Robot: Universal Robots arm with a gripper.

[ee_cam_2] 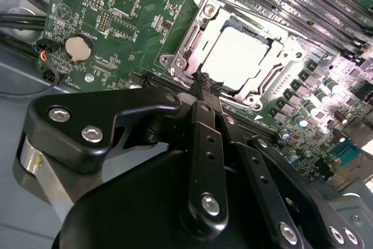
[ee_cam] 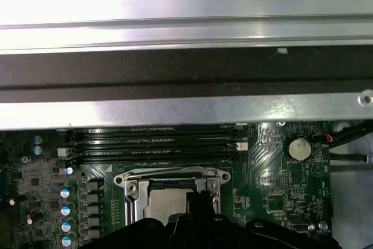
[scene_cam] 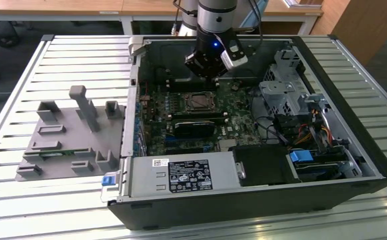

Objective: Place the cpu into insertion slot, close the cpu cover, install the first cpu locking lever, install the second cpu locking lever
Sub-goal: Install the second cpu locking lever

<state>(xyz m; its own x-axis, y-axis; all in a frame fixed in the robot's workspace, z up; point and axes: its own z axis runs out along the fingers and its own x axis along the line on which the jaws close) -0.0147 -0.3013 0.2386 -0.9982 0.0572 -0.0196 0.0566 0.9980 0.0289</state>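
Silver-beige square cpu seated in black silver-rimmed insertion slot, green board centre; silver frame cpu cover down over it. Black gripper at socket edge, jaws clenched, empty. Step judged: locking levers; needs fine push.

- In the exterior view you see the arm as a silver-grey cylindrical tube ending in a black collar.
- Below the collar sits a black wrist block carrying a small lit blue indicator.
- A pale grey camera module is mounted at an angle on the exterior view's right of the wrist.
- Dark cables run alongside the tube.
- In the second wrist view the gripper is matte black, built of rounded linkage bars joined with silver screws.
- Its fingertips carry dark, rough-textured pads.
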